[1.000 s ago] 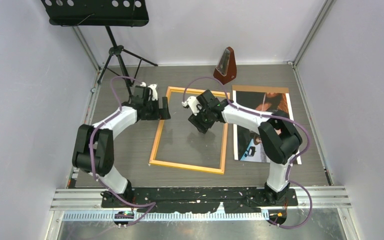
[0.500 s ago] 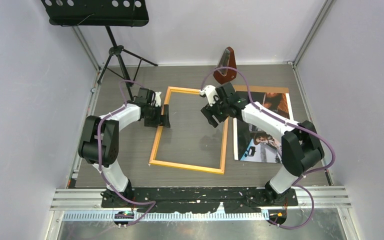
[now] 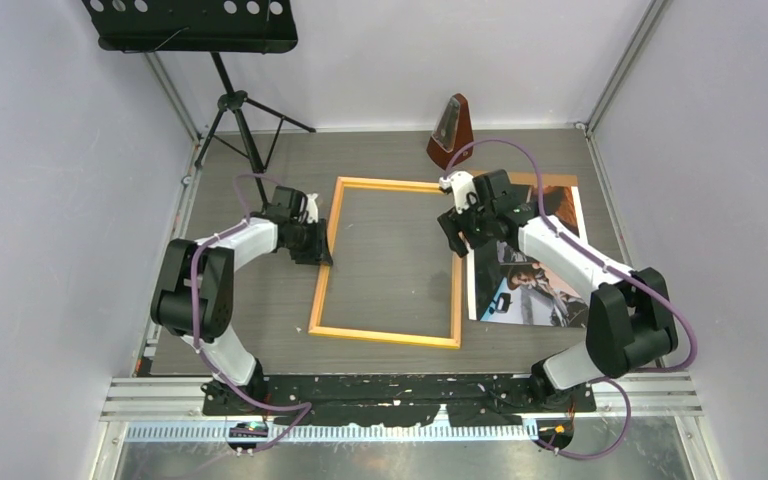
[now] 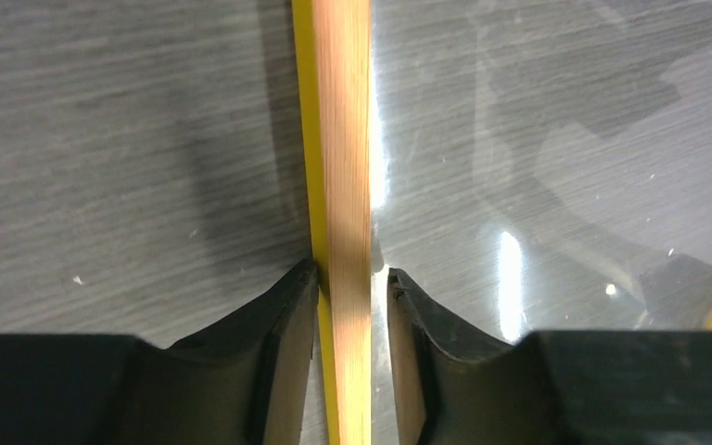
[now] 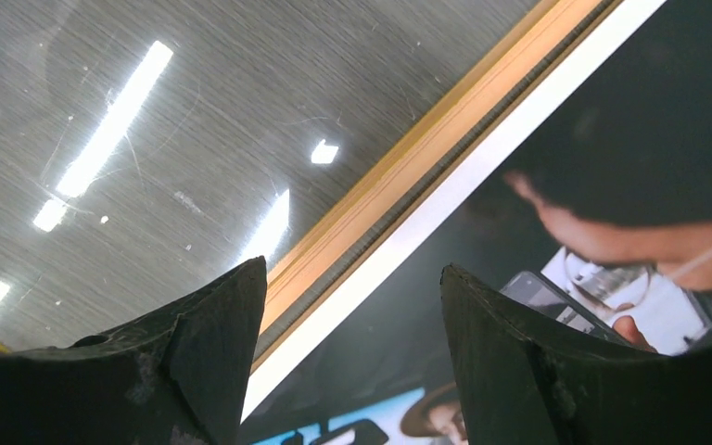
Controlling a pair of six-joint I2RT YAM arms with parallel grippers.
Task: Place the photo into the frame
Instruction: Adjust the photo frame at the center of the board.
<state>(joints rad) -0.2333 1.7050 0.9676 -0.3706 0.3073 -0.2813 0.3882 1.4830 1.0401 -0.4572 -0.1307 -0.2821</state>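
Top view: a grey wood-grain table (image 3: 270,290) between pale walls (image 3: 60,150), 1 music stand (image 3: 192,22) far left, 1 metronome (image 3: 451,130) far centre. 1 frame (image 3: 385,336) lies flat mid-table, long axis near-far. 1 photo (image 3: 525,290) lies just right of it, same axis.

Left wrist: the left gripper (image 4: 352,278) straddles the frame's left strip closely; whether it pinches, I cannot tell.

Right wrist: the right gripper (image 5: 352,278) gapes wide over the frame's right strip and the photo's border.

The white-and-black left arm (image 3: 245,240) rises at the lower left of the top view, elbow bent, forearm reaching right. The left gripper (image 3: 317,243) (image 4: 350,278) points down, jaws set narrowly either side of a strip of the thin yellow-orange wooden frame (image 4: 343,139); whether they pinch it is unclear. The matching right arm (image 3: 560,255) folds from lower right toward centre, and the right gripper (image 3: 457,238) (image 5: 352,278) points down with jaws spread wide.
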